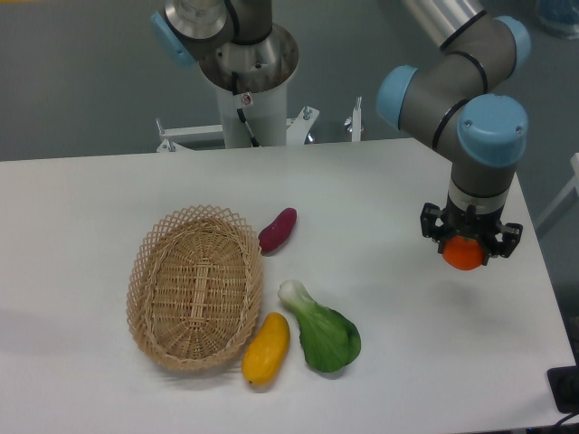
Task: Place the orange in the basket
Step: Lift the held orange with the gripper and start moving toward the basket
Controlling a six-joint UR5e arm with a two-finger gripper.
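One step looks done: our pincer (pixel 467 246) has its jaws closed around the orange (pixel 463 255), which sits between the fingers at the table's (pixel 407 362) right side. The fruit is lifted clear of the tabletop. What remains, we judge, is the carry and release into the basket (pixel 145 271), which lies well apart from the pincer, far to its left and empty. Being a ball, the orange has no long axis or heading we can name.

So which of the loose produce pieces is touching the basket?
The yellow fruit, leaning on the basket rim; the purple one touches it too, and the greens sit apart.
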